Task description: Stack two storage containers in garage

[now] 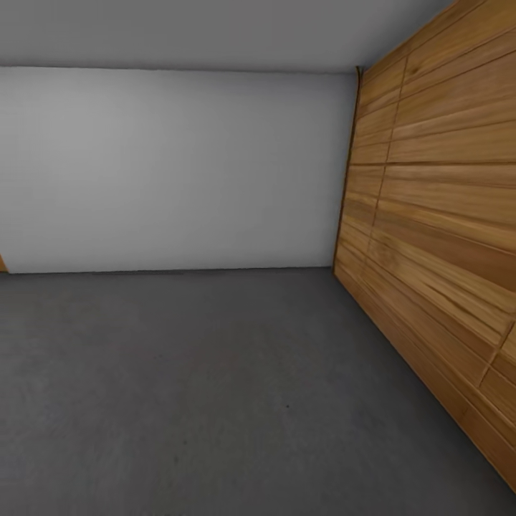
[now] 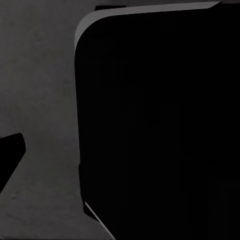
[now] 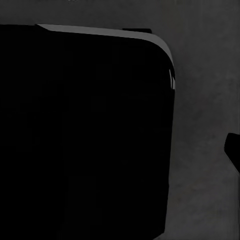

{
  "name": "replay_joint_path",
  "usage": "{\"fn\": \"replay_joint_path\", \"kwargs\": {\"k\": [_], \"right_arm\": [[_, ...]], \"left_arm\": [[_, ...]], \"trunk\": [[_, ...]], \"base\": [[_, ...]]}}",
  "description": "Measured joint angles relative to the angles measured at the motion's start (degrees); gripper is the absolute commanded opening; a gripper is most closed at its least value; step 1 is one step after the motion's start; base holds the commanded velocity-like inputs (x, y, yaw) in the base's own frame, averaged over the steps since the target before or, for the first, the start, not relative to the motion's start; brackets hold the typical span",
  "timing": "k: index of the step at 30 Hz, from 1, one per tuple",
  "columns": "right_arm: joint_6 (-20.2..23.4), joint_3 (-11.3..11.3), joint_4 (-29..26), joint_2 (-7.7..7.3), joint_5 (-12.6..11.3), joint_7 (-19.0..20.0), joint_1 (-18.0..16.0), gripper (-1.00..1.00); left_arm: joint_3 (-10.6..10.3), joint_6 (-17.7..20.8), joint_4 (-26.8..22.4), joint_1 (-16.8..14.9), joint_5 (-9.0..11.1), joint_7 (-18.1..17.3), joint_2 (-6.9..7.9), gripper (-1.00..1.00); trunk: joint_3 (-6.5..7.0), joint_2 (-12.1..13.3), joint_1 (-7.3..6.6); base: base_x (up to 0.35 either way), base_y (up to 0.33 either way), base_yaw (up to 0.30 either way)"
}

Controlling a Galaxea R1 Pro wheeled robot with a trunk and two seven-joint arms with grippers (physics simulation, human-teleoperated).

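ahead, grey floor (image 1: 179, 387) meets a plain white-grey wall.

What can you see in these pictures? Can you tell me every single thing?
floor: one, dark grey rough concrete, filling the lower part of the head view and also seen under both wrist cameras.
wall: one, plain white-grey, straight ahead across the back of the room.
ceiling: one, grey, along the top of the head view.
wooden slatted door: one, warm brown planks, running down the right side of the room to the back corner.
small brown sliver: one, at the far left edge where wall meets floor; too little shows to name it.
robot's black body part: one large rounded black shape with a pale edge, seen close up in both wrist views over the concrete; which part it is cannot be told.
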Motion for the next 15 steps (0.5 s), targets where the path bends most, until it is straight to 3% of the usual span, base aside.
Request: {"fn": "replay_joint_path", "kwargs": {"k": [15], "right_arm": [[0.0,0.0,0.0,0.08,0.1,0.0,0.0,1.00]], "left_arm": [[0.0,0.0,0.0,0.0,0.0,0.0,0.00,1.00]], "trunk": [[0.00,0.0,0.00]], "base": [[0.000,0.000,0.273]]}}
